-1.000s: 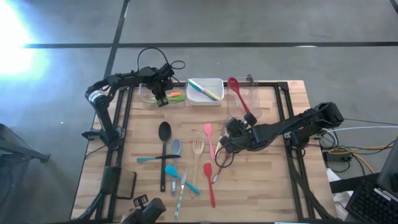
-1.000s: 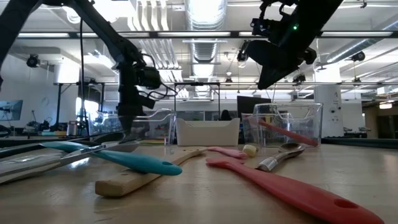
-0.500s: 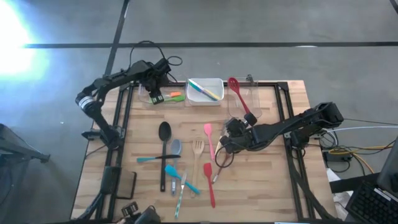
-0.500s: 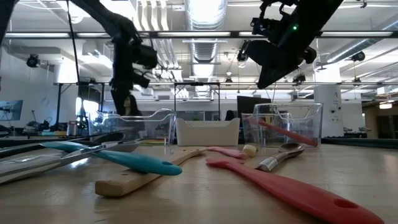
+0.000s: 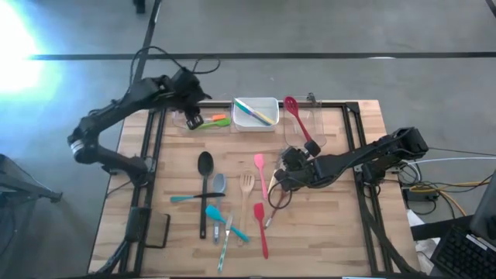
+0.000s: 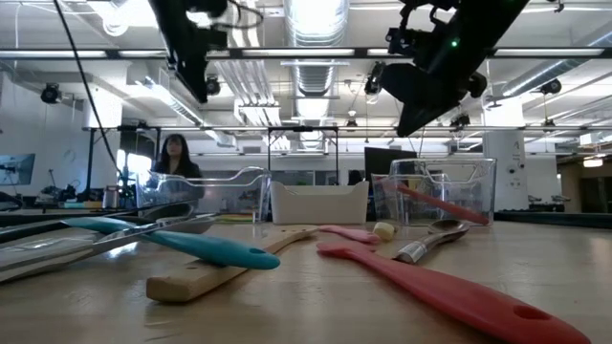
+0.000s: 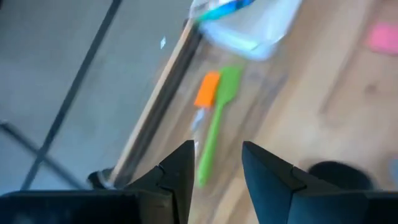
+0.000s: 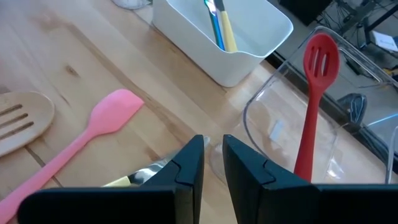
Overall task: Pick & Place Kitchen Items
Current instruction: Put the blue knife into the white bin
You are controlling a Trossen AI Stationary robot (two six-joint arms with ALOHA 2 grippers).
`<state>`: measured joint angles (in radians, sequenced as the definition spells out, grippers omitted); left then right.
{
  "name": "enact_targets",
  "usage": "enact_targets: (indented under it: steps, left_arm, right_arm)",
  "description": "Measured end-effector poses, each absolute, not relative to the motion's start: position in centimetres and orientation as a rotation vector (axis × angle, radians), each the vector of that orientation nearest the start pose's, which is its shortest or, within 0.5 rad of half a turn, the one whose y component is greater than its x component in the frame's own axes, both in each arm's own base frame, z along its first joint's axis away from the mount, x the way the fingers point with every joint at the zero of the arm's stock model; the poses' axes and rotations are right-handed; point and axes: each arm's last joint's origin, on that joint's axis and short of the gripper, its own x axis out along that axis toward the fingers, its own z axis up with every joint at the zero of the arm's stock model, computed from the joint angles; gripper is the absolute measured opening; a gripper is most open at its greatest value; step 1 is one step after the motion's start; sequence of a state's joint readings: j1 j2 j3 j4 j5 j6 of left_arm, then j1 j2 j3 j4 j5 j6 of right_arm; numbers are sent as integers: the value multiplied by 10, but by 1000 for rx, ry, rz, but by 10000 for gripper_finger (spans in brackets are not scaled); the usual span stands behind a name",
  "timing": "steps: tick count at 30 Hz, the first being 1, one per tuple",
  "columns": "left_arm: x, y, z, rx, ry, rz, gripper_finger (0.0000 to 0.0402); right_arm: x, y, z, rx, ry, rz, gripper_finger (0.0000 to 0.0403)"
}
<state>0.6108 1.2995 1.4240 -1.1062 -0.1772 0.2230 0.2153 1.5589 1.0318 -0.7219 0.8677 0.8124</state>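
My left gripper (image 7: 217,163) hangs open and empty, high above the far-left clear tub (image 5: 203,124). A green spatula (image 7: 217,118) and an orange utensil (image 7: 207,88) lie in that tub. My right gripper (image 8: 212,158) waits above the table's middle (image 5: 281,181), its fingers a narrow gap apart with nothing between them. A pink spatula (image 8: 93,134) and a wooden fork (image 5: 246,194) lie flat on the wood near it. A black ladle (image 5: 204,182), teal utensils (image 5: 221,217) and a red spatula (image 5: 262,229) also lie flat.
A white tub (image 5: 237,116) at the far edge holds a blue and a yellow utensil. Right of it a clear tub (image 5: 318,132) holds a red slotted spoon (image 8: 314,93) leaning on its wall. A metal spoon (image 6: 430,244) lies below my right gripper. A person (image 6: 175,158) stands beyond the table.
My left gripper has risen well clear of the far-left clear tub. The green and orange utensils have stayed in the tub. My right arm has kept still.
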Motion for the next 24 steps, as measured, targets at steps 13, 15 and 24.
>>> enact_targets:
  steps: [13, 15, 24]
  left_arm:
    - [165, 67, 393, -119, 875, 389, 138]
    - [164, 56, 390, -124, 884, 351, 138]
    - [172, 12, 340, -145, 1083, 184, 138]
  right_arm:
    - [283, 39, 212, 49, 769, -930, 52]
    - [283, 39, 212, 49, 770, -930, 52]
    - [283, 39, 212, 49, 770, -929, 52]
